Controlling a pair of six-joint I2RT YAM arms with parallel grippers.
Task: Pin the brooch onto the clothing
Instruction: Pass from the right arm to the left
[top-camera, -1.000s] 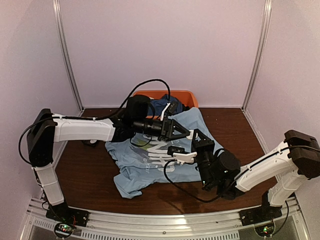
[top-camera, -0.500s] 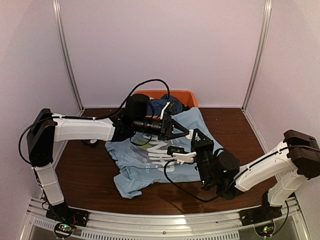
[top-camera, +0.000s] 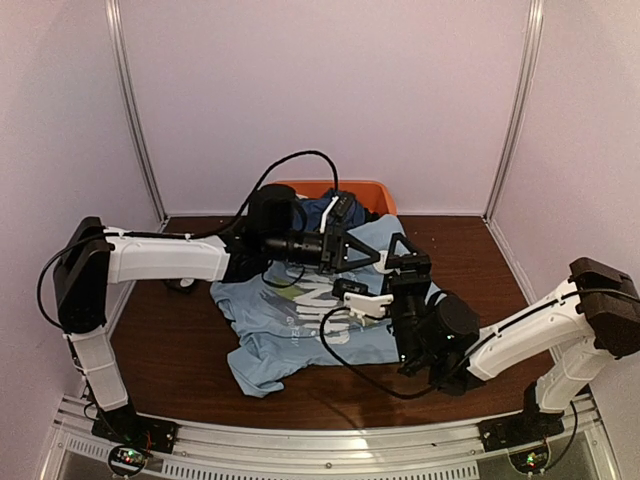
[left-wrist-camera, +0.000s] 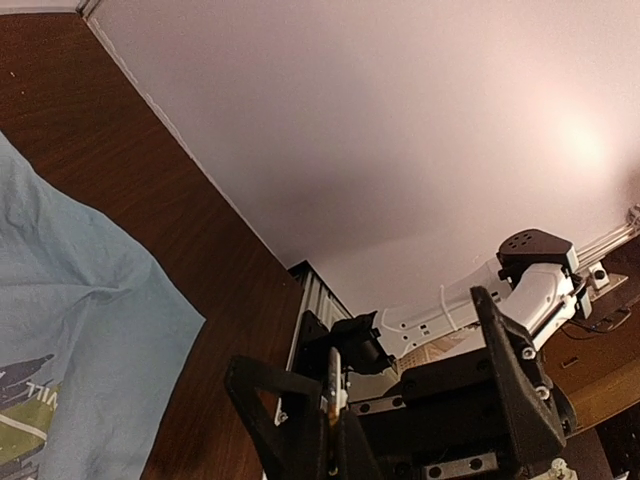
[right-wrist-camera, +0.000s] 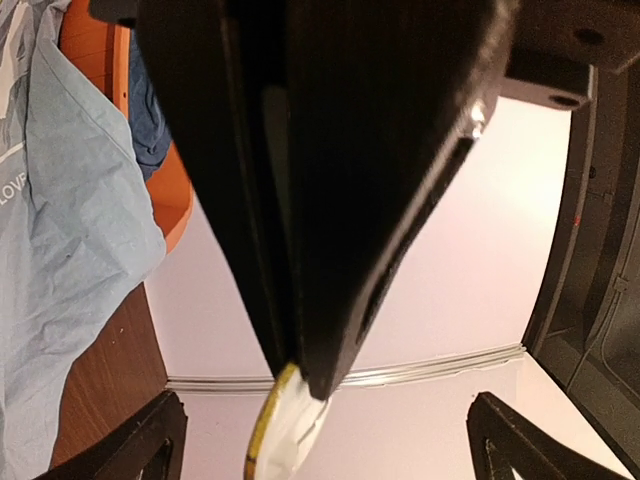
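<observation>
The brooch (right-wrist-camera: 285, 425), a small round disc with a gold rim and pale face, is pinched at its left edge between the black fingers of my left gripper (left-wrist-camera: 338, 430), which is shut on it. It shows edge-on (left-wrist-camera: 333, 385) in the left wrist view. My right gripper (right-wrist-camera: 325, 445) stands wide open, its fingertips (right-wrist-camera: 150, 440) either side of the left gripper without touching the brooch. Both grippers meet in the air, left gripper (top-camera: 368, 260) facing right gripper (top-camera: 400, 258), above the right part of the clothing (top-camera: 270, 320), a light blue T-shirt spread on the table.
An orange bin (top-camera: 375, 192) holding a dark blue garment (top-camera: 318, 208) stands at the back, just behind the shirt. Black cables loop over both arms. Metal frame posts (top-camera: 135, 110) rise at the back corners. An aluminium rail (top-camera: 300, 455) runs along the near edge.
My left gripper's fingers have closed together. The right gripper's fingers have spread wide apart, and both grippers have shifted slightly up and toward the back.
</observation>
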